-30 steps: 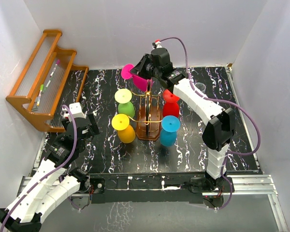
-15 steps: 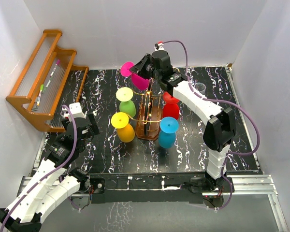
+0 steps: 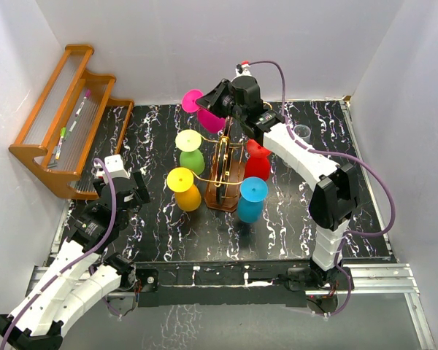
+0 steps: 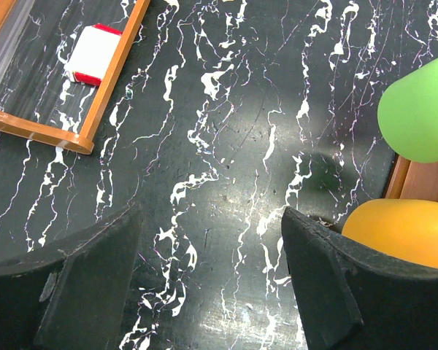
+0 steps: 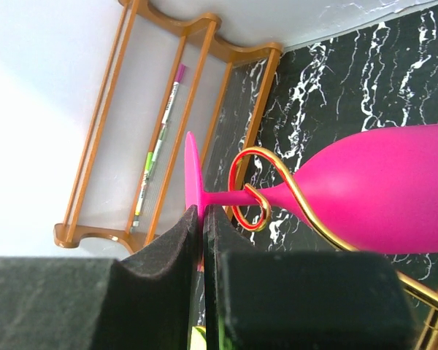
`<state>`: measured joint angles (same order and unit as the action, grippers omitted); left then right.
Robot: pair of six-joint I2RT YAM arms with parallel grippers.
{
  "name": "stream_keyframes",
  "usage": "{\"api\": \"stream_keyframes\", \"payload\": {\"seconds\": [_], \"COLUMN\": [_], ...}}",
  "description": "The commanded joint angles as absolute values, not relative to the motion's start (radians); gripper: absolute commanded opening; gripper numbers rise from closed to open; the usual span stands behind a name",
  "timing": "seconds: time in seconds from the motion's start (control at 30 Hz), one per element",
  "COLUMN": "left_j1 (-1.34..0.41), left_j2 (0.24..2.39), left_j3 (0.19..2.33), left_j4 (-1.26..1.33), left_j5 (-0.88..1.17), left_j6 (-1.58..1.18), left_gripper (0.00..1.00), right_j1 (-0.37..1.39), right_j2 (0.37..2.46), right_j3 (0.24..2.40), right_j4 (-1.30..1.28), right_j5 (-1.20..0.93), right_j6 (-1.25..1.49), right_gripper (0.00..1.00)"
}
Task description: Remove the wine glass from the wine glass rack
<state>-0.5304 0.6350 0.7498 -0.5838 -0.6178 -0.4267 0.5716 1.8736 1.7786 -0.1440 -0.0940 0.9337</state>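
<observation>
Clamps foot of pink glass [image 5: 379, 182] in right gripper [image 5: 203, 219], pulled further toward upper left than a second ago yet still threaded in rack [image 3: 220, 200] hook [image 5: 250, 152], so nearly off; leaves left gripper [image 4: 210, 215] open.

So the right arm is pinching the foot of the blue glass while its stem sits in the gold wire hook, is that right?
Not quite: the glass is pink, not blue. The right wrist view shows the right gripper shut on the foot of the pink glass, its stem in the gold wire hook.
</observation>
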Motion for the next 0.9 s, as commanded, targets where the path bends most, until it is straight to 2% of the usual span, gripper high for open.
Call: {"api": "stream_keyframes", "payload": {"seconds": [0.0, 0.57, 0.87], "left_j1": [-0.532, -0.531, -0.531], "left_j2": [0.632, 0.634, 0.637], "left_j3": [0.739, 0.738, 0.739], "left_j4": [-0.583, -0.583, -0.583], "left_j5": [-0.636, -0.638, -0.639], "left_j6": [-0.422, -0.423, -0.423], "left_gripper": [0.75, 0.76, 0.76], "right_j1": [0.566, 0.565, 0.565], "right_j2": [1.868, 1.893, 1.87], "right_j3": [1.842, 1.831, 1.814], "right_j4": [-0.043, 0.046, 0.012], "right_j5": [-0.116, -0.111, -0.059], "right_j6": [0.943, 0.94, 0.916], "right_gripper": [0.07, 0.07, 0.07]}}
